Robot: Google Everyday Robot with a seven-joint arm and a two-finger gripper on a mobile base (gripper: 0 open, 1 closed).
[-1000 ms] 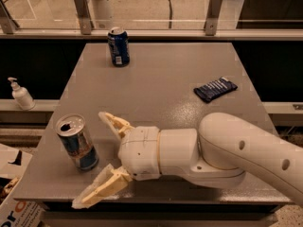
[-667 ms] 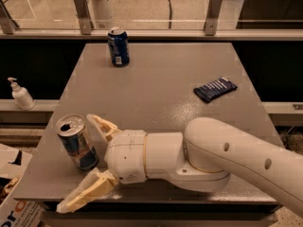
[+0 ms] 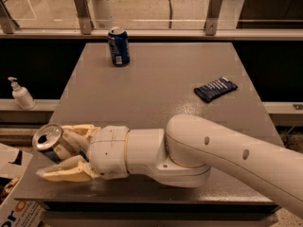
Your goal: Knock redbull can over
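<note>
The redbull can (image 3: 48,138), slim with a shiny silver top and blue side, is at the table's front left corner. It leans over to the left, its top facing up and toward the camera. My gripper (image 3: 55,152) reaches in from the right and holds the can between its two cream fingers (image 3: 64,173), one behind the can and one in front of it. The fingers press against the can's body, and its lower part is hidden by them.
A darker blue can with a white label (image 3: 118,47) stands upright at the table's far left. A dark blue packet (image 3: 216,89) lies at the right. A white pump bottle (image 3: 21,94) stands on a ledge left of the grey table (image 3: 156,79). A railing runs behind.
My gripper moved left onto the redbull can and its fingers closed in from wide open. The can went from upright to leaning left.
</note>
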